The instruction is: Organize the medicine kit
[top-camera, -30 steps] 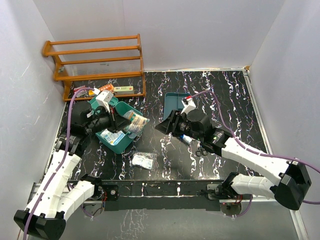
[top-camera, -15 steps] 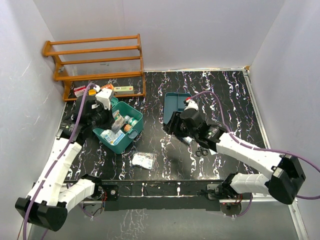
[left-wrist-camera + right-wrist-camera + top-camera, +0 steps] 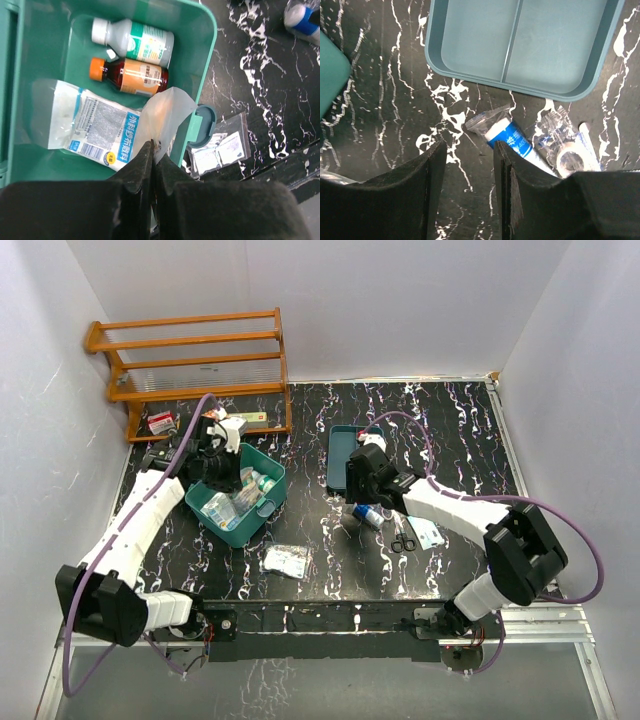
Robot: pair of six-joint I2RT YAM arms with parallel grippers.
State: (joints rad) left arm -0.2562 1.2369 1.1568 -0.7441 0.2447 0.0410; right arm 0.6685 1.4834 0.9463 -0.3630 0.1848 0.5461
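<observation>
Clear pouch (image 3: pixel 167 107) pinched — left gripper (image 3: pixel 152 150), right gripper (image 3: pixel 469 146) half-open

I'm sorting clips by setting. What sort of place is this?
Probably a robot test cell, not a home: white panels wall in a black marbled table, and the left arm and right arm are bolted at its edge.

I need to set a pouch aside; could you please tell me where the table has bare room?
Bare tabletop lies beyond the divided tray toward the right wall, and between that tray and the medicine kit. It is crowded beside the right arm, where a blue tube, scissors and a small packet lie.
</observation>
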